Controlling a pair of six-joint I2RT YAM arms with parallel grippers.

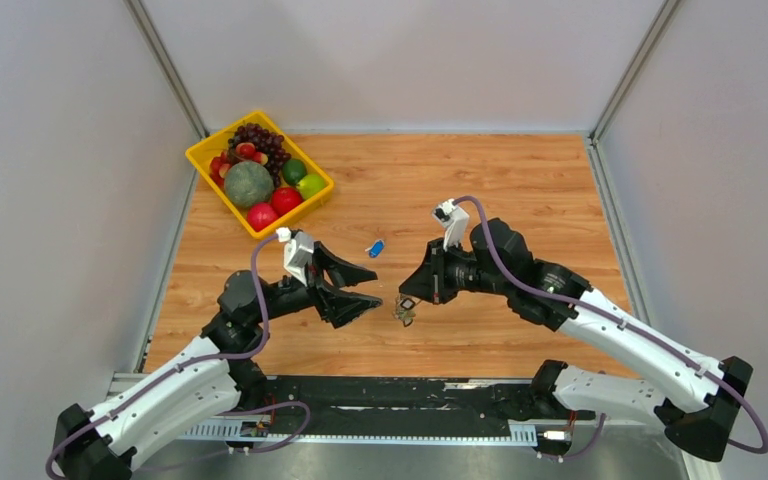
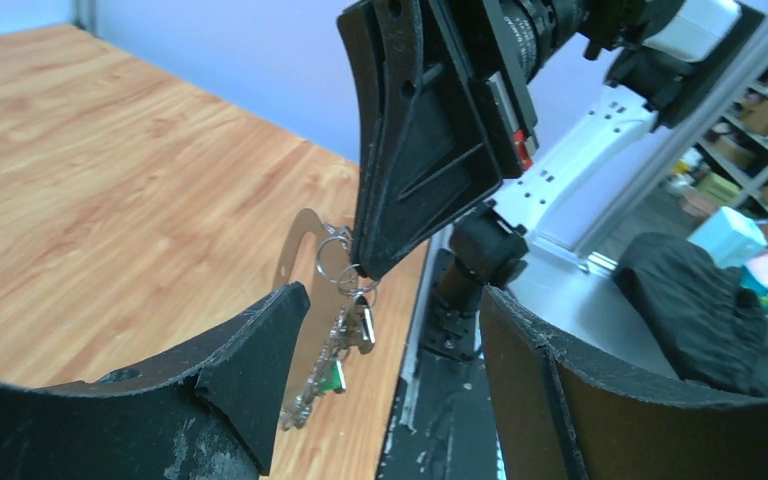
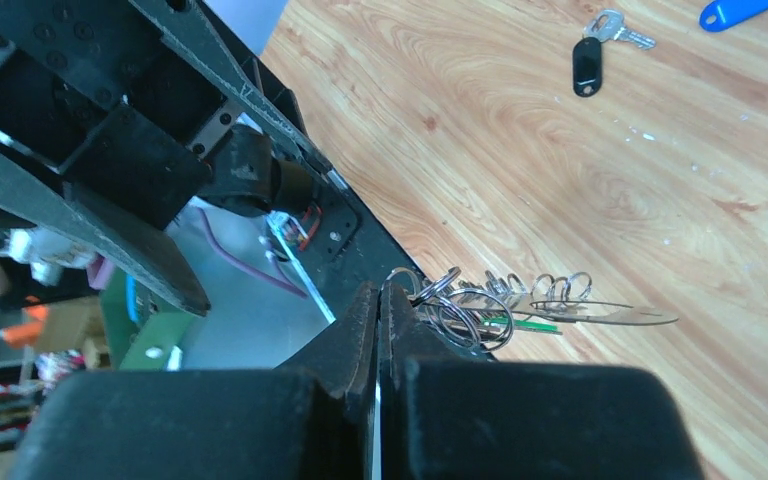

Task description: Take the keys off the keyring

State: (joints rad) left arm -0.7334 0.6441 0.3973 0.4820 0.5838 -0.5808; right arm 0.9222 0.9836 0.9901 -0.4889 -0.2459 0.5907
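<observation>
My right gripper (image 1: 406, 298) is shut on the keyring (image 3: 457, 308), pinching the wire loop at its fingertips (image 3: 380, 292). The keys (image 2: 332, 352) hang below it in a tight bunch, one with a green head, well above the table. In the top view the bunch (image 1: 403, 312) dangles between the two arms. My left gripper (image 1: 373, 288) is open, its fingertips just short of the hanging keys. A thin flat silver plate (image 2: 298, 250) hangs with the bunch.
A loose key with a black tag (image 3: 588, 58) and a blue tag (image 1: 375, 247) lie on the wooden table beyond the grippers. A yellow basket (image 1: 203, 160) of fruit stands at the back left. The table's near edge and black rail (image 1: 390, 395) are closer to me than the keys.
</observation>
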